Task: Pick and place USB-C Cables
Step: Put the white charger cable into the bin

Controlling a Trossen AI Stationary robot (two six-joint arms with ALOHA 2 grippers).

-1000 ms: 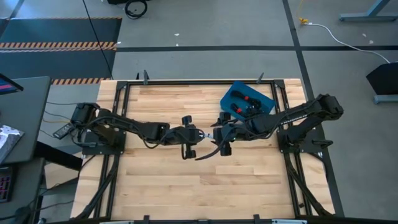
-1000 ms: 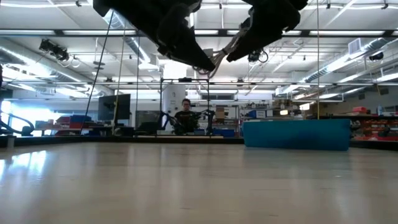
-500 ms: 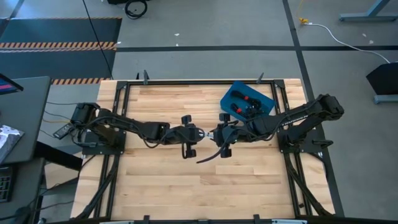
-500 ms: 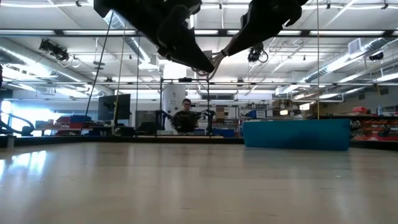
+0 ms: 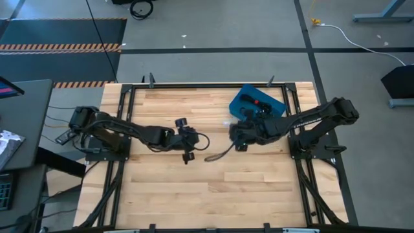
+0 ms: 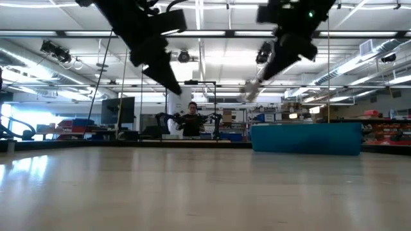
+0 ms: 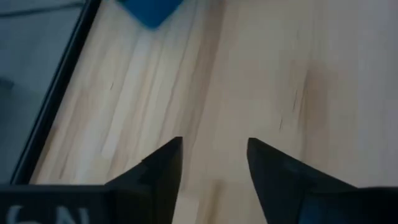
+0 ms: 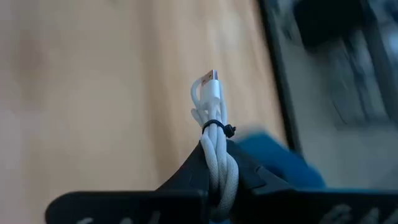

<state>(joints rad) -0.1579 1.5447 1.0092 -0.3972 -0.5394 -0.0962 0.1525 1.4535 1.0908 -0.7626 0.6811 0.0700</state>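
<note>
The right hand (image 8: 217, 180) had its two dark fingers pinched tight on a white-grey USB-C cable (image 8: 214, 134), a short coiled bundle cinched round the middle with a thin black tie, its plug end sticking up clear of the fingertips. From above, that right hand (image 5: 237, 131) sat over the wooden counter (image 5: 168, 194) just beside the near corner of the blue tray (image 5: 242, 98), which lay tilted toward the far right of the counter. Inside the tray I could make out a small dark huddle of other cables (image 5: 264, 110), one of them showing a red band (image 5: 258, 101); how many there were I could not tell. A loose black cord (image 5: 220, 154) trailed from the right arm in the air above the boards. Level with the counter, the white-grey cable (image 6: 252, 91) hung in the air above the surface, to the left of the tray's blue wall (image 6: 307, 138), well clear of the wood. The left hand (image 7: 212, 163) was apart from all this, its fingers spread with only bare planks showing between them; from overhead the left hand (image 5: 188, 137) hovered near the middle of the counter, well apart from the right one. Far back in the room a person (image 6: 191, 120) sat behind some equipment.
</note>
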